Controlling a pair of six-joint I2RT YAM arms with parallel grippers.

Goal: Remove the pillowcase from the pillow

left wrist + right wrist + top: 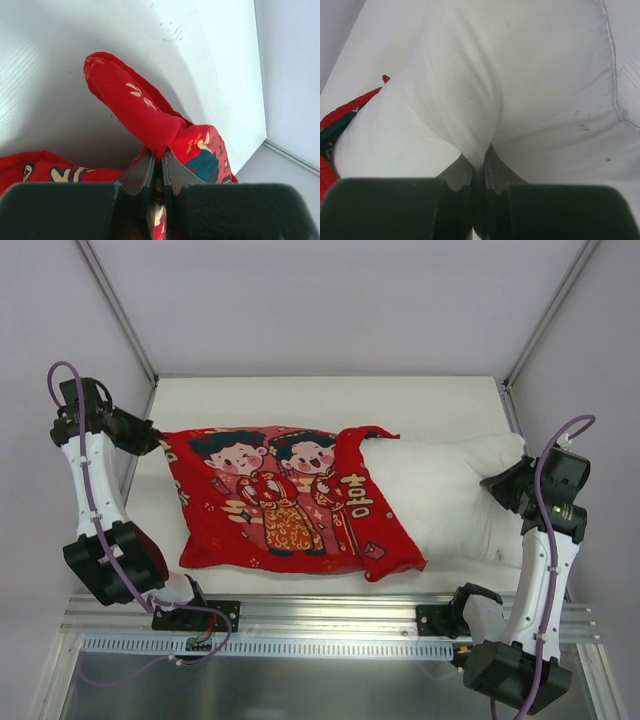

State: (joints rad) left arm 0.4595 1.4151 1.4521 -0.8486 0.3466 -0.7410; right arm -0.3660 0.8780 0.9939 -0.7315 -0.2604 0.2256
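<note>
White table [300,400] is noted inside a pale enclosure with grey corner struts [115,305]; a metal rail [330,615] runs along the near edge.

Position of the pillowcase [270,505]: laid flat over the left and middle of the table, printed figures up, open end toward the right, where the red cloth is rumpled and folded back.

Position of the pillow [450,490]: right part exposed on the right side of the table, left part covered by the red cloth.

At the far-left corner of the pillowcase the left gripper [159,161] is seen with its jaws pinched narrow on a fold of red fabric, which is raised off the table into a ridge.

At the right end of the pillow the right gripper [481,159] is seen clamped narrow on a fold of white fabric. Small dark specks [580,120] are noted on the pillow near its seam.
</note>
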